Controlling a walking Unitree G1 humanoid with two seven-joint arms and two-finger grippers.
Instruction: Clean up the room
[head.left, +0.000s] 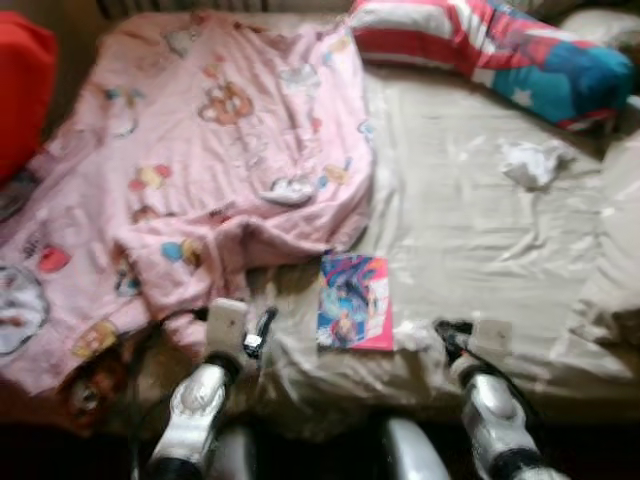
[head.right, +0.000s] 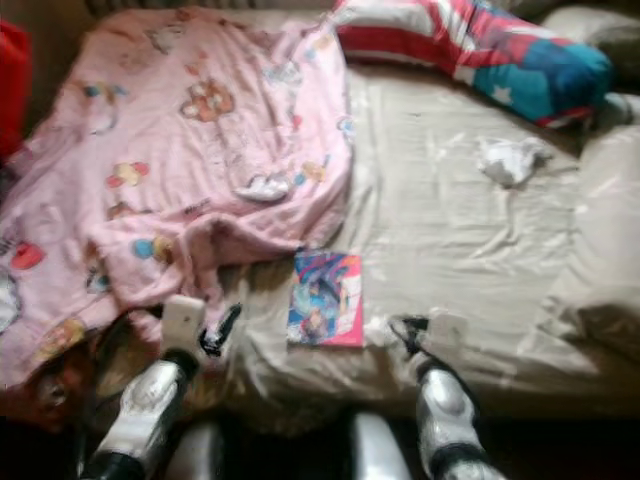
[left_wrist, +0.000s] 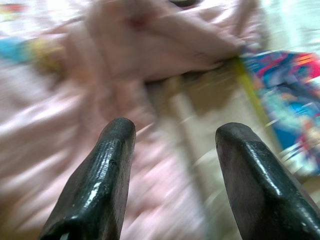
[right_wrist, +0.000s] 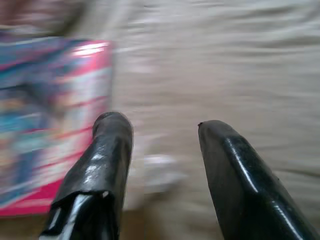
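A bed (head.left: 470, 230) covered by a beige sheet is seen from above by the head cameras. A pink blanket (head.left: 190, 170) printed with cartoon figures is spread, rumpled, over the robot's left half of the mattress, its edge folded back near the middle. A colourful picture book (head.left: 355, 301) with a pink border is lying flat on the bare sheet, just beside the blanket's lower corner and close to the near edge of the bed. A crumpled white tissue or cloth (head.left: 532, 162) is lying on the sheet further back on the right, well apart from the book. A long pillow (head.left: 500, 50) in red, white and blue is laid across the head of the bed, and a red object (head.left: 22, 85) is seen at the far left edge.

The left gripper (left_wrist: 172, 150) is held over the near edge of the blanket, to the left of the book; its two black fingers are spread wide and nothing is held between them. The right gripper (right_wrist: 160, 145) is poised over the bare sheet just to the right of the book; its fingers are likewise parted, with nothing grasped. Both wrist views are blurred.
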